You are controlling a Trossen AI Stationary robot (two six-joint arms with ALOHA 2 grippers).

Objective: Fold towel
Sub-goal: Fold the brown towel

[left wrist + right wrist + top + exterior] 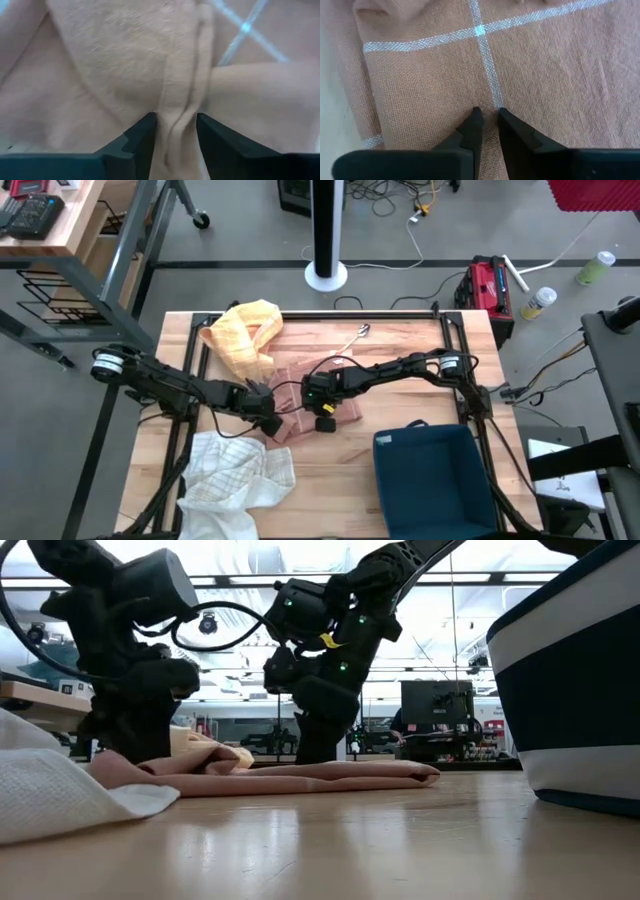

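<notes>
A pink towel with thin white stripes (348,410) lies crumpled and partly folded on the middle of the wooden table (400,350), low and flat in the low view (330,777). My left gripper (270,420) comes down on the towel's left part and is closing on a raised fold (177,125). My right gripper (322,420) stands on the towel's middle, next to a white stripe (487,85), its fingers nearly together on the cloth (487,117). My left gripper is closing its two fingers on a raised, wrinkled fold of the pink towel (180,112), slanting down from above. The fold runs along the gap between the fingers. The rest of the towel lies slack on the table. My right gripper is still closing its two fingertips on the towel's top surface (489,107), just beside the white stripe. It comes steeply from above. The cloth around it lies flat on the table; one layer or several, I cannot tell.
A yellow towel (243,335) is heaped at the far left of the table. A white towel (235,480) lies bunched at the near left. A dark blue bin (430,480) stands at the near right. Bare wood shows between the white towel and the bin.
</notes>
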